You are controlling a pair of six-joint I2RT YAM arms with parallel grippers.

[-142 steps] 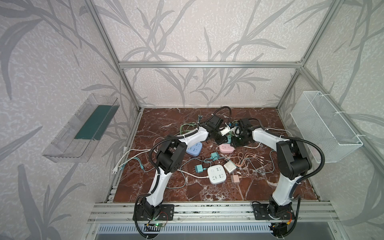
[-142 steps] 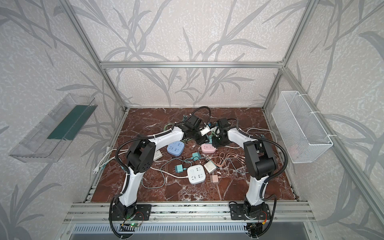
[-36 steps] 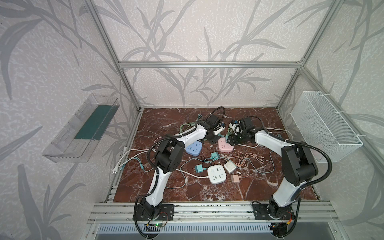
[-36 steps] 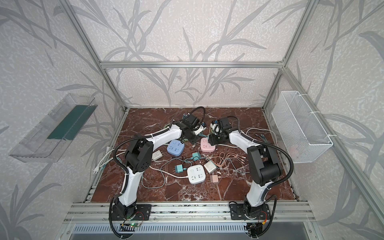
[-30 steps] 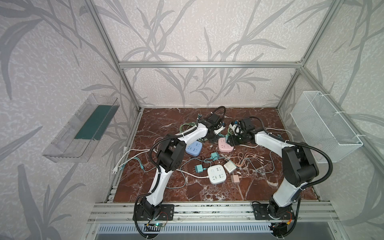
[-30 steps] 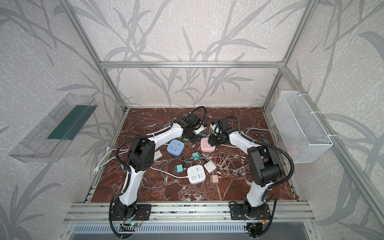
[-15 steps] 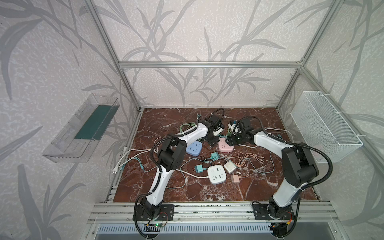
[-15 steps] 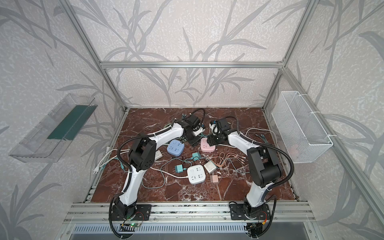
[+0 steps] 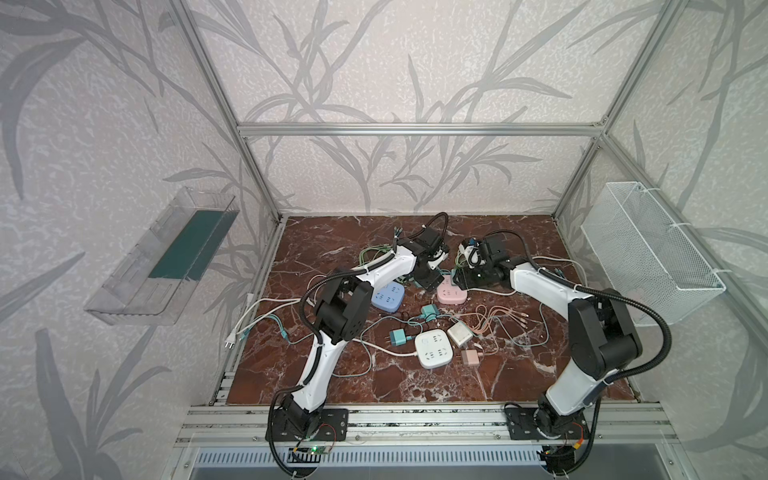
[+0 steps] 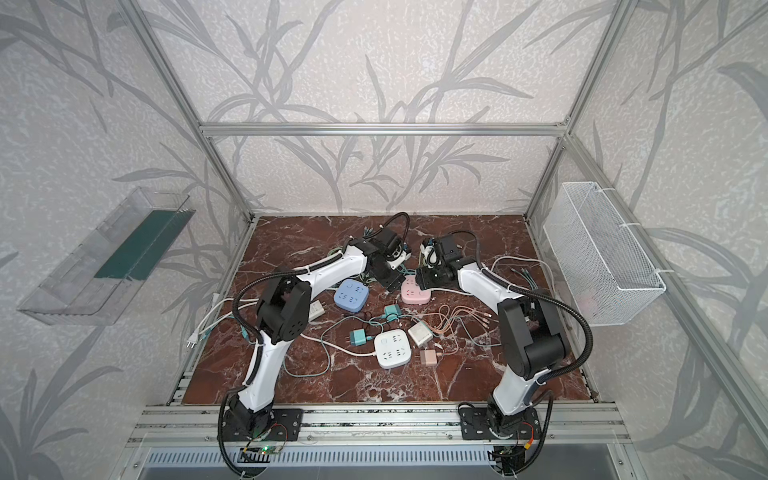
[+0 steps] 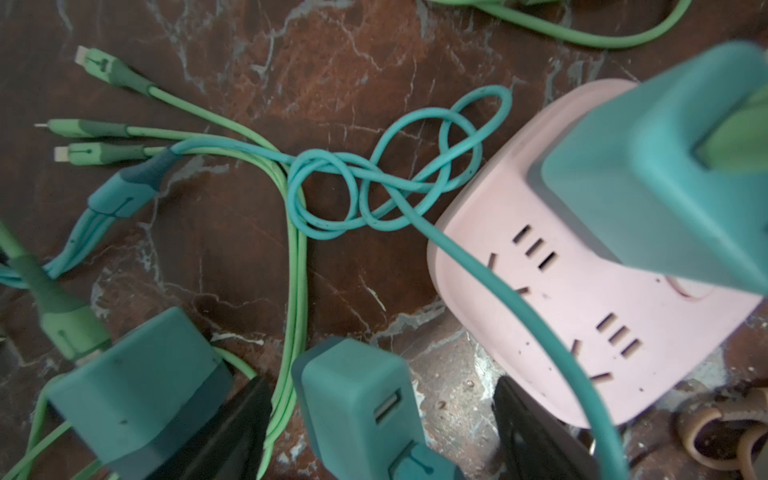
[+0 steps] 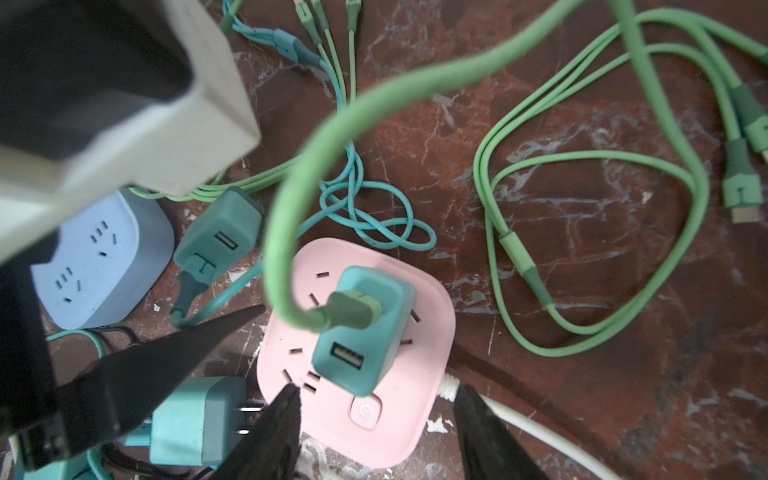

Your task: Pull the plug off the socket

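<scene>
Left claw (image 11: 380, 384) hangs released beside the pink socket (image 12: 395, 436), with a loose charger (image 11: 353, 395) between its fingers. Right claw (image 12: 376, 390) hovers part open above the socket, gripping nothing. The teal plug (image 12: 365, 332) sits in the socket: brace the socket, grip the plug's sides and pull straight out. No writing is readable.
</scene>
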